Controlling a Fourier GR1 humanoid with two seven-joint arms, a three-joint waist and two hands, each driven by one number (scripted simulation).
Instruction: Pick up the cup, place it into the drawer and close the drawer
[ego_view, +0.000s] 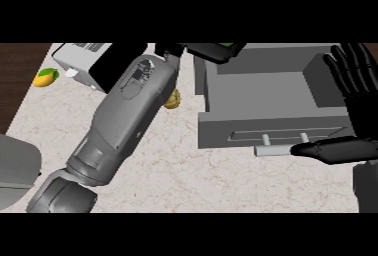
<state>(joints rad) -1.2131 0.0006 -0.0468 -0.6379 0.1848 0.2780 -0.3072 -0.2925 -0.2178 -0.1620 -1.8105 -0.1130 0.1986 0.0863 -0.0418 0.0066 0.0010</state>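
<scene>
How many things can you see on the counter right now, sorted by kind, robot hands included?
Drawer: 1, open
Green cup: 1, partly hidden in the left robot hand
Yellow fruit with a leaf: 1
Tan item behind the left forearm: 1, mostly hidden
Grey and black appliance: 1
Robot hands: 2, left robot hand, right robot hand
Total: 7

drawer: plain grey
right hand: black
counter: pale marbled cream
fruit, far left of left forearm: yellow, green leaf
</scene>
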